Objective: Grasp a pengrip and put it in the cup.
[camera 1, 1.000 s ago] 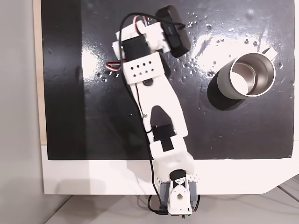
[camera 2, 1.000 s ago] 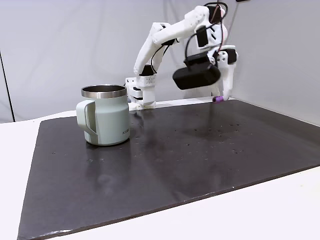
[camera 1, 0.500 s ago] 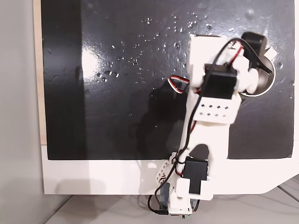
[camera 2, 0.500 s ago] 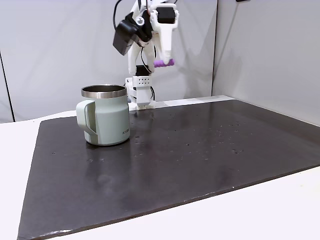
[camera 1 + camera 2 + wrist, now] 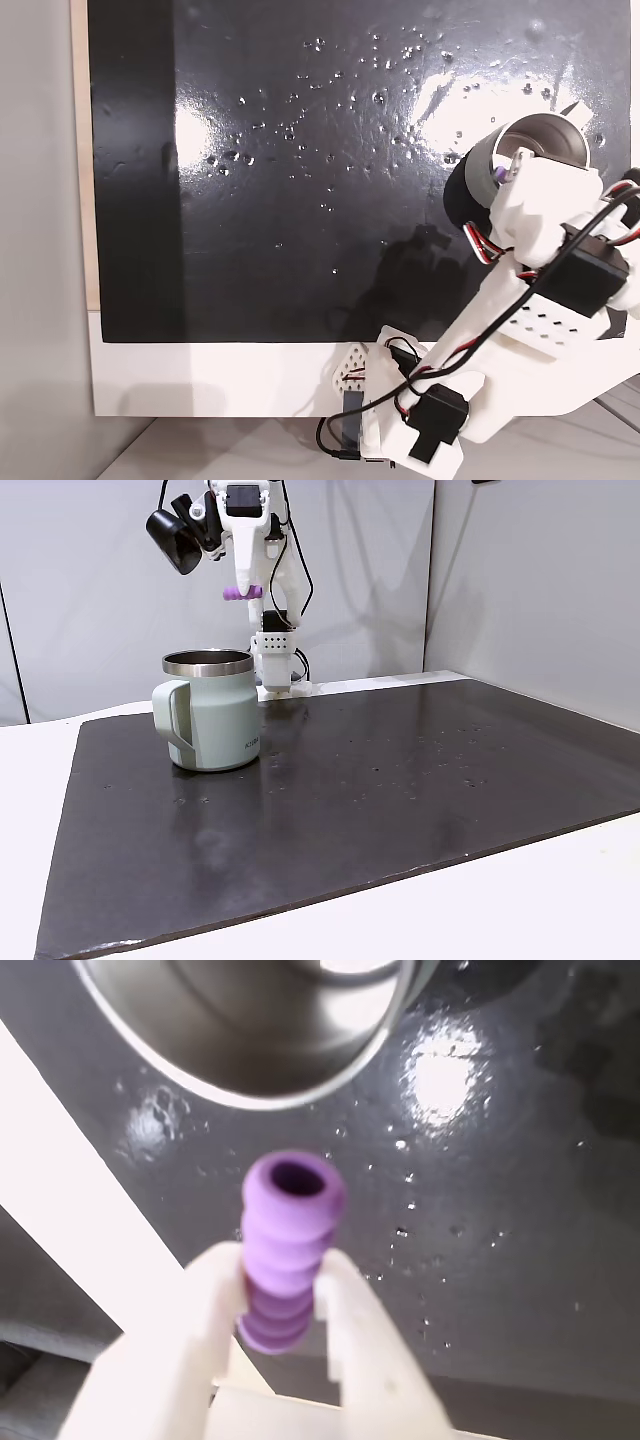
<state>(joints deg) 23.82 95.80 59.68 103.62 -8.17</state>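
Here the pengrip, a purple ribbed tube, is clamped between the two white fingers of the gripper; its open end points toward the wrist camera. In a fixed view from the side, the pengrip hangs in the air, held crosswise at the gripper tip, well above the cup and slightly to the right of its rim. In a fixed view from above, a small purple patch of the pengrip shows at the gripper, over the cup's opening near its left wall. In the wrist view the cup's steel rim lies just beyond the pengrip's free end, not touching it.

The cup stands upright on a black mat; its handle faces left in the side view. The mat carries scattered shiny specks and glare. The white arm reaches from its base at the lower edge of the top view up to the right; a black camera sits beside the gripper. The mat rests on a white table.
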